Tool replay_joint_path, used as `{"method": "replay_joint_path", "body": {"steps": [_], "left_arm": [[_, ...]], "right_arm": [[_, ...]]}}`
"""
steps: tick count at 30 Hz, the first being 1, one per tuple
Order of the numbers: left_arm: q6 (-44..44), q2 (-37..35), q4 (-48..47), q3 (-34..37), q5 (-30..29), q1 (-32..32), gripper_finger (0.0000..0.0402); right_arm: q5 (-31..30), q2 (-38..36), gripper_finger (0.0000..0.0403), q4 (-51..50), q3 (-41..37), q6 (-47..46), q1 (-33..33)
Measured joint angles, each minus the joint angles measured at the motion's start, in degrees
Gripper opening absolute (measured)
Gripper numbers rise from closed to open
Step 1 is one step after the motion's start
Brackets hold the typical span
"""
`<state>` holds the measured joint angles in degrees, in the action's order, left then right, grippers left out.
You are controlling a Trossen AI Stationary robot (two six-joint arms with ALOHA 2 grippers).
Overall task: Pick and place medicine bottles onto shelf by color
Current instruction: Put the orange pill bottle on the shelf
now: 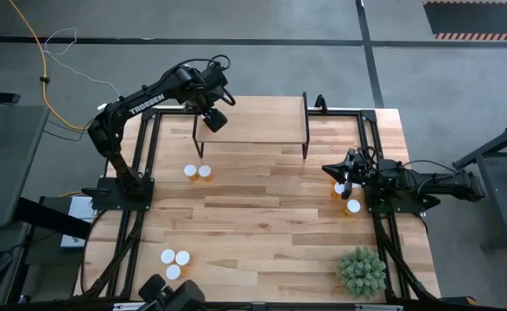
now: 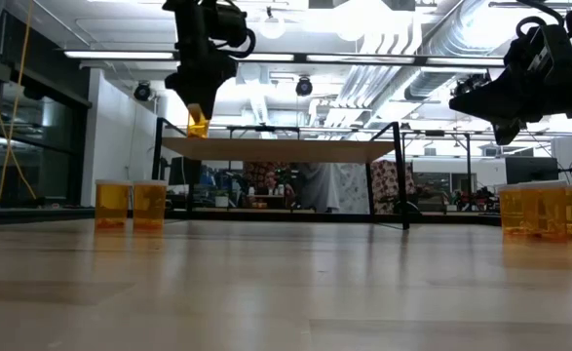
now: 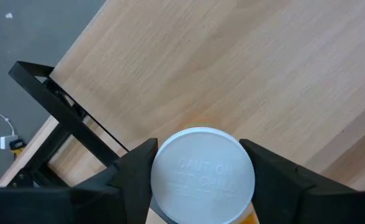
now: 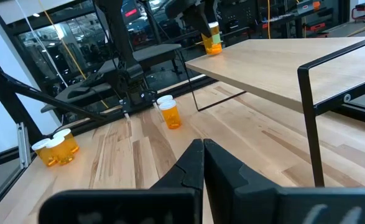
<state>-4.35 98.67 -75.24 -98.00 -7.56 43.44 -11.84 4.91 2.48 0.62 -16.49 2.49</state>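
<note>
My left gripper (image 1: 213,118) hangs over the left end of the shelf (image 1: 253,130), a light-wood board on black legs, and is shut on an amber medicine bottle (image 2: 198,124) with a white cap. The bottle's base is at the shelf's top (image 4: 263,62); whether it stands on it I cannot tell. My right gripper (image 4: 202,152) is shut and empty. It is raised above the table near the right edge, beside three bottles (image 1: 346,198). Two bottles (image 1: 198,172) stand in front of the shelf's left leg, and three (image 1: 174,261) stand near the table's near-left corner. My left gripper pinches the bottle's round white cap (image 3: 202,171) between its two fingers (image 3: 135,169), one on each side of the cap's rim. The fingers come from above, pointing down. The bottle hangs upright below them (image 4: 212,37), over the shelf's left end.
A spiky green plant (image 1: 362,270) stands at the table's near-right corner. The shelf's black legs (image 1: 306,130) stand toward the far edge. Bare wood planks (image 1: 262,225) fill the table's middle. A black frame rail (image 3: 64,112) runs beside the shelf.
</note>
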Motion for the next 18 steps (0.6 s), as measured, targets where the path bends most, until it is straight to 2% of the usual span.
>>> {"method": "replay_joint_path", "body": {"steps": [12, 18], "left_arm": [[-1.10, -0.06, 0.11, -0.07, -0.86, 0.03, 0.0263], [-1.95, -1.98, 1.05, -6.15, -1.65, 0.46, 0.0266]], "right_arm": [[0.00, 0.00, 0.0000, 0.00, 0.00, -0.01, 0.00], [0.00, 0.00, 0.0000, 0.00, -0.01, -0.01, -0.01]]}}
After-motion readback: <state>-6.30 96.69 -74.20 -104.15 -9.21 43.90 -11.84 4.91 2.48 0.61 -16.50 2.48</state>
